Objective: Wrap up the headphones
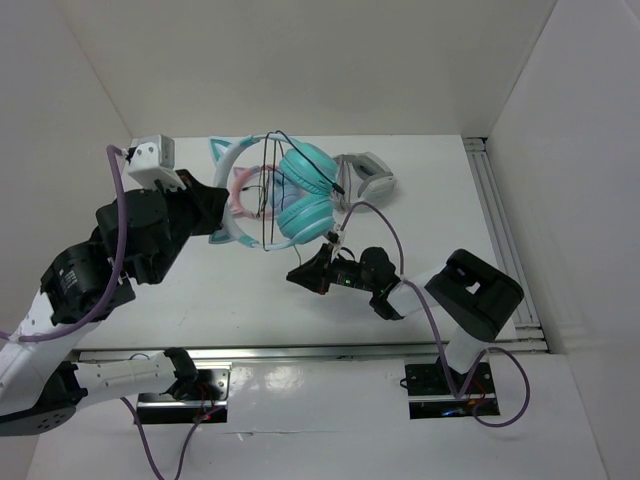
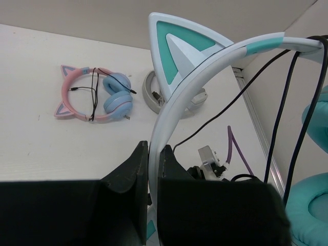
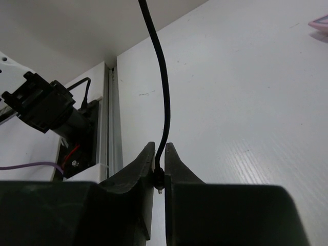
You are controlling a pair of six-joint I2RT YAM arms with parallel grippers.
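headphones headband glossy smooth plastic; cable smooth black rubbery; table matt white, finely ribbed

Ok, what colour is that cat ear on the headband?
Cat ear: white, teal centre; best in left wrist view.

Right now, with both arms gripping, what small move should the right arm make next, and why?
Probably swing the right gripper over the headband for another turn. It pinches the black cable seemingly near its end, the left gripper clamps the headband of the headphones, and loops already cross the band.
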